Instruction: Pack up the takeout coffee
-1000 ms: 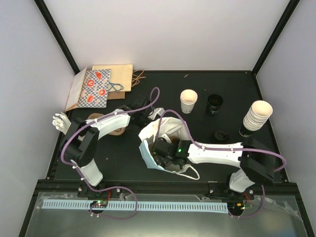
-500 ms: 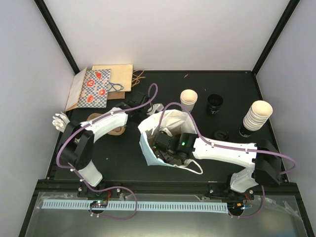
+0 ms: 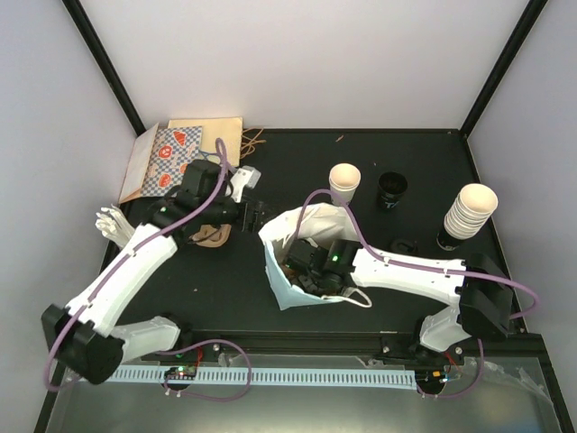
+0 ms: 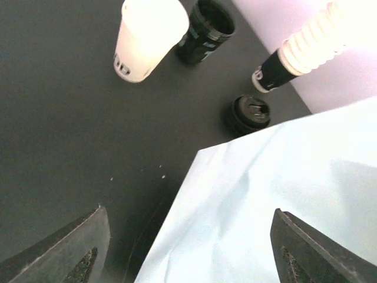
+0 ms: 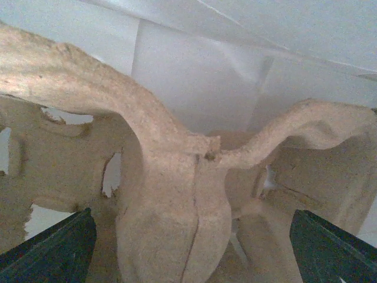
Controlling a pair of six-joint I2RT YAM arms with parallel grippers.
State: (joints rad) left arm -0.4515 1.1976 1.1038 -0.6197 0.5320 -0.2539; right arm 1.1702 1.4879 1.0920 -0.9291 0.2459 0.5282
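Two end effectors meet at one light blue paper bag (image 3: 281,290). The right end effector (image 5: 191,250) is down inside it. Its jaws are spread wide to either side of the centre ridge of a brown moulded-pulp cup carrier (image 5: 171,194). A gap shows on both sides of the ridge, and nothing is gripped. Just beyond the carrier rises the bag's pale inner wall. From above, dark shapes lie in the bag around this end effector, too shadowed to name.

The left end effector (image 4: 188,256) hangs just outside the bag's left side, jaws wide apart and empty, with blue paper directly below and ahead of it. Further ahead, on the black bench (image 4: 59,147), lies a loose black lid (image 4: 250,112). Past that stands one cream-white paper cup (image 4: 147,35), open-topped and well apart from the bag. A black cup (image 4: 206,26) stands just to its right, and a tall stack of white cups (image 4: 318,35) on a black base is furthest right. The paper cup carries a small dark mark near its base and the black cup a pale printed band, both too small to read. Behind the left end effector, flat paper bags (image 3: 176,153) lie in the bench's corner, one printed in red and blue checks with no writing I can make out.
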